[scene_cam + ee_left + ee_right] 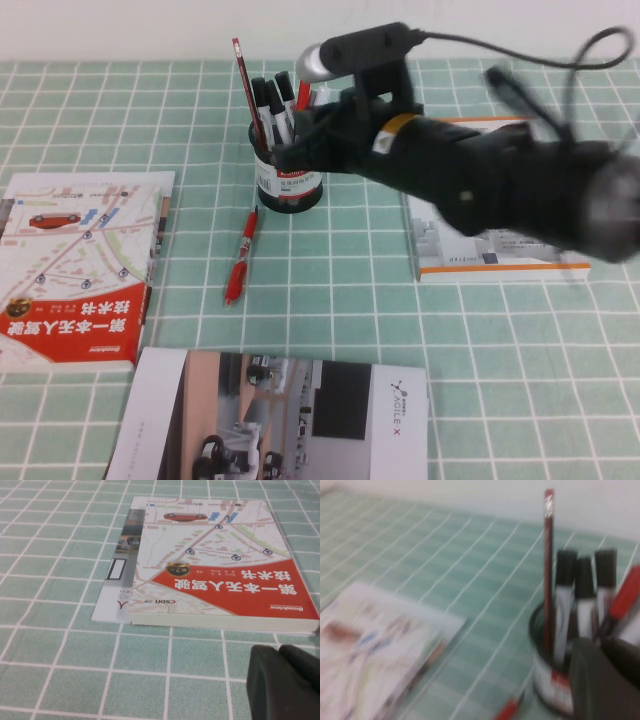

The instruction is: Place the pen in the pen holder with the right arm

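The pen (241,255), red with a darker middle, lies on the green checked cloth just in front and left of the pen holder (287,185). Its red tip shows in the right wrist view (507,711). The pen holder, also in the right wrist view (547,685), is a black mesh cup with a white and red label. It holds black-capped markers, a tall slim red pencil and another red pen. My right gripper (292,155) is close against the holder's right side, shut and empty (602,655). My left gripper (285,677) is shut, low over the cloth beside a book.
A red and white map-cover book (75,265) lies at the left, also in the left wrist view (220,575). A brochure (280,415) lies at the front. A white book (490,255) lies under my right arm.
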Controlling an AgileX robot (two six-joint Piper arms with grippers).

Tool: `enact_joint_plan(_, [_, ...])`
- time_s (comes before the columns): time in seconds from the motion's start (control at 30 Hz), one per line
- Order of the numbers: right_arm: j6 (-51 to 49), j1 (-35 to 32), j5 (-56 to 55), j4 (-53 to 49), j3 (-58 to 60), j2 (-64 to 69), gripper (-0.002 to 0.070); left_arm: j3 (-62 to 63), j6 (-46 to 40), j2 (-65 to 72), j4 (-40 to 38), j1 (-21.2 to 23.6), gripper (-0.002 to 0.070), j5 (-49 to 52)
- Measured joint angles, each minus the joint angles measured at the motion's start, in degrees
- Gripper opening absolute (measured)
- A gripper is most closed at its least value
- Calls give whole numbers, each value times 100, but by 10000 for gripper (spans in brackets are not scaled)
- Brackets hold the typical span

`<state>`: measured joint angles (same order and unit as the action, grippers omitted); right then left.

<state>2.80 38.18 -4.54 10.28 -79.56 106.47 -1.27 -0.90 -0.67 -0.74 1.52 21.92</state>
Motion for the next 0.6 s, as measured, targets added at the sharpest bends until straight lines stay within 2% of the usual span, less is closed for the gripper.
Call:
enact_joint_plan(0.2, [0,68,1429,-59,822,-1595,-15,0,0,0,0,0,-4,0])
enact_joint_plan(0.43, [0,68,2174,50,1977,-3232,-17,0,0,0,0,0,-4,0])
enact_joint_plan(0.6, [0,68,3506,152,2600,-4070,-17,0,0,0,0,0,-4,0])
